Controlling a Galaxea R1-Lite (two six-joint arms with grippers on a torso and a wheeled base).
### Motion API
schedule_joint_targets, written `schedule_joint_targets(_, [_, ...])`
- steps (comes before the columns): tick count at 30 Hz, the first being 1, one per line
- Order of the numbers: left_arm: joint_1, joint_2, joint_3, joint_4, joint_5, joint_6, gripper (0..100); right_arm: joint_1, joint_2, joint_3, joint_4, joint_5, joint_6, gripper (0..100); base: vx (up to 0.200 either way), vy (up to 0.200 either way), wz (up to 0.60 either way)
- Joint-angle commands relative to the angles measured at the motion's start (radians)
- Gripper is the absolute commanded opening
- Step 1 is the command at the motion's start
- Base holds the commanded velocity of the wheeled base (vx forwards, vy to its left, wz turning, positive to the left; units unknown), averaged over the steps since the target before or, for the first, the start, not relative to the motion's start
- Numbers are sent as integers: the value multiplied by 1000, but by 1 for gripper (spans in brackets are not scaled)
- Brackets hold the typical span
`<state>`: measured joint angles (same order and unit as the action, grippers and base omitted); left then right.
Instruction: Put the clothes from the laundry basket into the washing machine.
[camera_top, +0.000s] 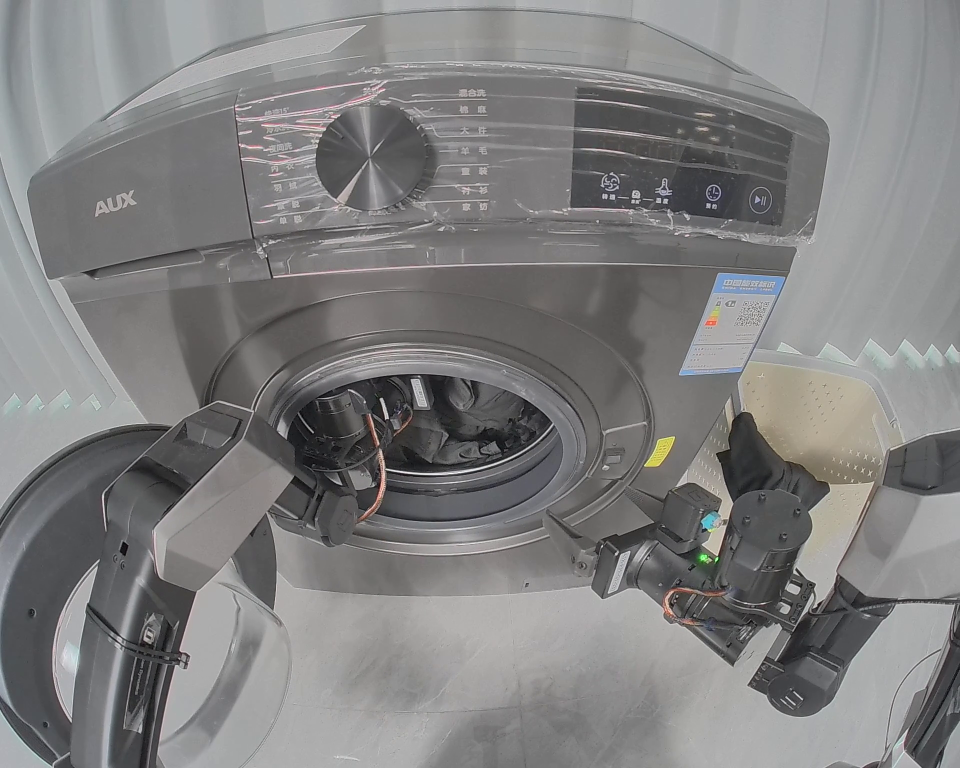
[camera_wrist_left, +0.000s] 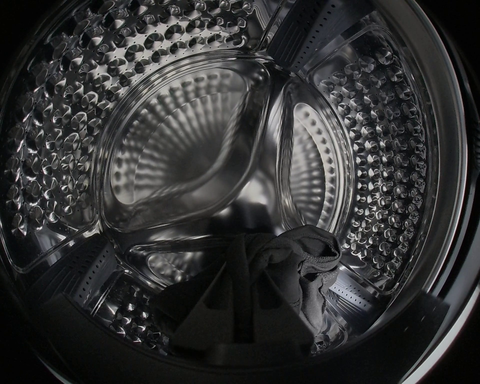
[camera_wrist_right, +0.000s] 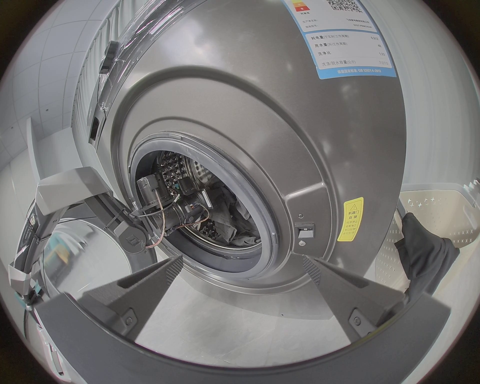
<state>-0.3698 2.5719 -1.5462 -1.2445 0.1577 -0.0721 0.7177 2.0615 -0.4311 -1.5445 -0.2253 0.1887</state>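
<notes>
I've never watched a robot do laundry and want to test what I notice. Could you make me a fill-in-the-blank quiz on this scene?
1. The washing machine's door stands ___.
2. The left arm extends into the machine's ___, where dark clothes lie.
3. The right hand is open and holds ___.
4. A dark garment hangs over the rim of the laundry ___.

Missing words: open; drum; nothing; basket.
</notes>
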Motion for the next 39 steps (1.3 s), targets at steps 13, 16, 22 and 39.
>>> schedule_joint_targets(13, [-28,-13,98,-10,-1,-12,100,-1,0,0,0,0,0,100,0,0,0])
schedule_joint_targets(16, [-41,-35,155,-10,-12,-11,100,-1,2,0,0,0,0,100,0,0,0])
schedule_joint_targets(22, [-81,-87,287,-30,-17,-3,100,-1,2,0,0,0,0,100,0,0,0])
schedule_joint_targets(39, [-250,-332,819,-185,-4,-14,100,-10,-11,34,0,0,-2,100,0,0,0])
